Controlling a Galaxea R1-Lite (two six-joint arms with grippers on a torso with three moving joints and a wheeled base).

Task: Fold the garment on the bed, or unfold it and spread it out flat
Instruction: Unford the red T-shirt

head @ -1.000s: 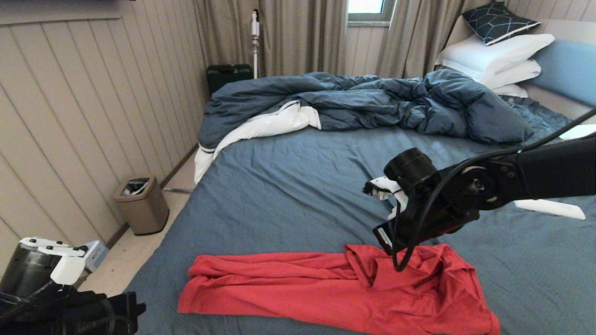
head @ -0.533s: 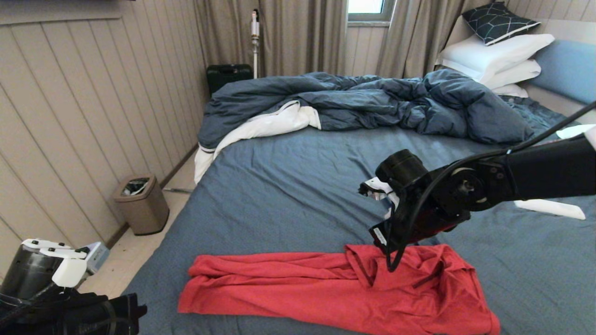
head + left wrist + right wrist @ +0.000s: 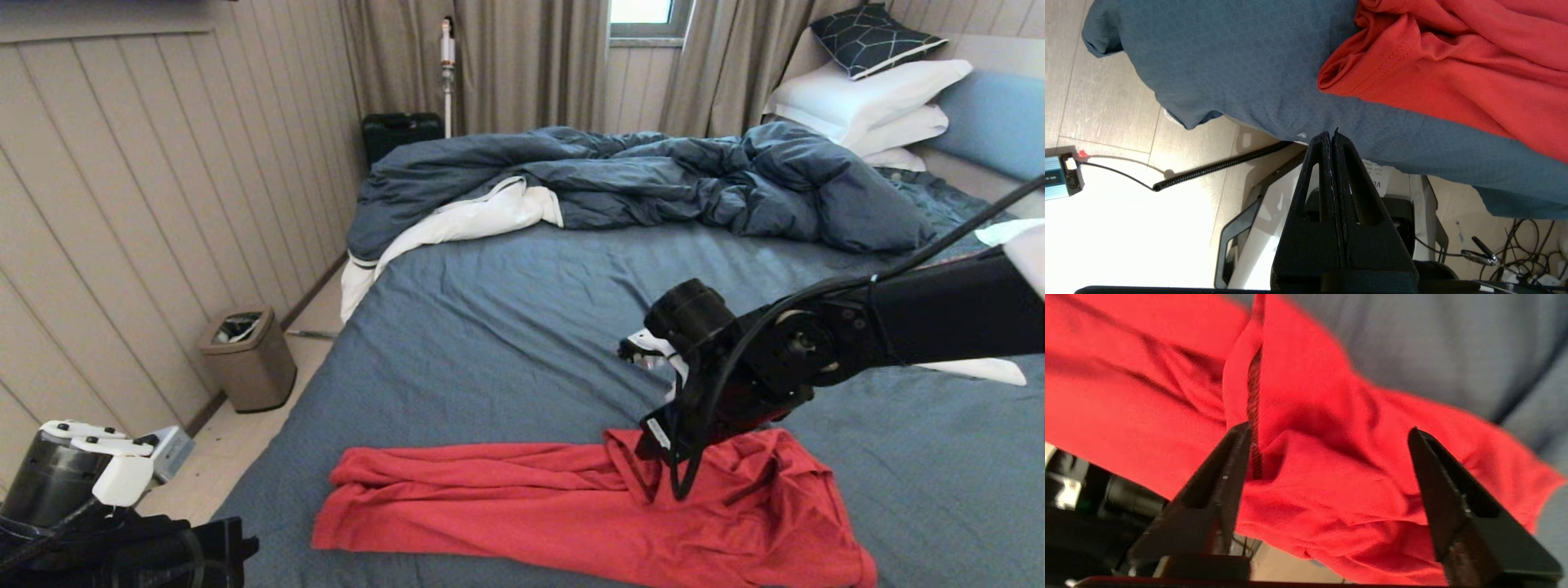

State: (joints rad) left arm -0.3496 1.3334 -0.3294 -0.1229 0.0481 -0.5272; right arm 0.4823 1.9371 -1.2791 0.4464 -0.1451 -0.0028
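Garment [image 3: 571,514]: red T-shirt, lying on the near part of the bed [image 3: 506,343], close to the front edge. It is folded lengthwise into a long band running across the bed, rumpled and bunched at its right end. No lettering or graphic shows on the visible side.

Right tool [image 3: 1327,457]: its arm reaches in from the right over the slate-blue sheet, wrist angled down at the bunched right part of the shirt. In the right wrist view the two black fingers [image 3: 1224,473] stand wide apart, with a raised fold of red cloth between them. One finger lies right beside a stitched hem ridge; whether it touches the cloth cannot be told. Nothing is pinched.

Left tool [image 3: 1332,136]: low at the near left corner, off the bed edge, over the floor. Fingers pressed together, nothing between them. The left end of the shirt lies near it on the sheet, apart from the tips.

Background: rumpled dark blue duvet [image 3: 653,180] across the far half of the bed, white pillows [image 3: 865,102] with a dark patterned cushion [image 3: 869,37] at the headboard, a small brown bin [image 3: 249,359] by the wall.
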